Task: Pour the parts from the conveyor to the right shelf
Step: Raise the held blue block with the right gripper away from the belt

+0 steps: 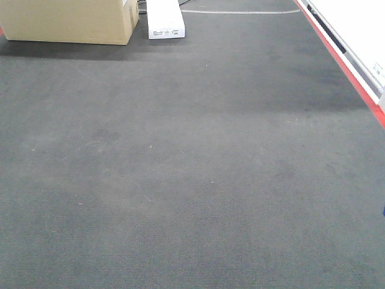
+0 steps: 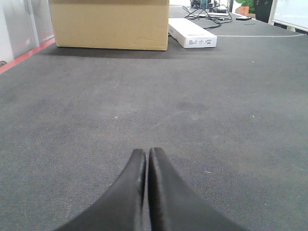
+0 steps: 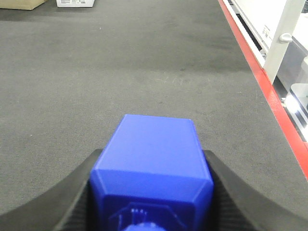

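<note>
Since the right pincer (image 3: 152,161) is clamped on the blue block (image 3: 153,139), one finger on each side face, the pick looks done. I'd judge the step in hand is the carry twd the right shelf, approx halfway thru the task. Can't make the shelf out for sure in any view, so can't say how far off it is.

The block sits square betw the fingers & sticks out past the tips, w/ what looks like the knobbed end turned back twd the wrist cam. It's over the conveyor (image 1: 180,180), on the belt side of the red stripe (image 3: 269,101) & near it. Can't tell from this angle whether it's clear of the belt or touching it.

Next move, as I read it: swing the rt arm across the red stripe w/ the grip kept firm, get over the shelf, then tip & let go so the block drops in. The faces look like smooth hard plastic, so slip during the tilt is the risk. A white frame post (image 3: 284,38) stands just beyond the red stripe, & the path needs to clear it.

The left pincer (image 2: 146,155) is clenched on nothing, tips touching, well above the belt. It's prob further in from the red stripe than the rt one. A cardboard box (image 1: 66,21) & a white carton (image 1: 165,21) just beside it sit at the belt's far end, well apart from the red stripe.
</note>
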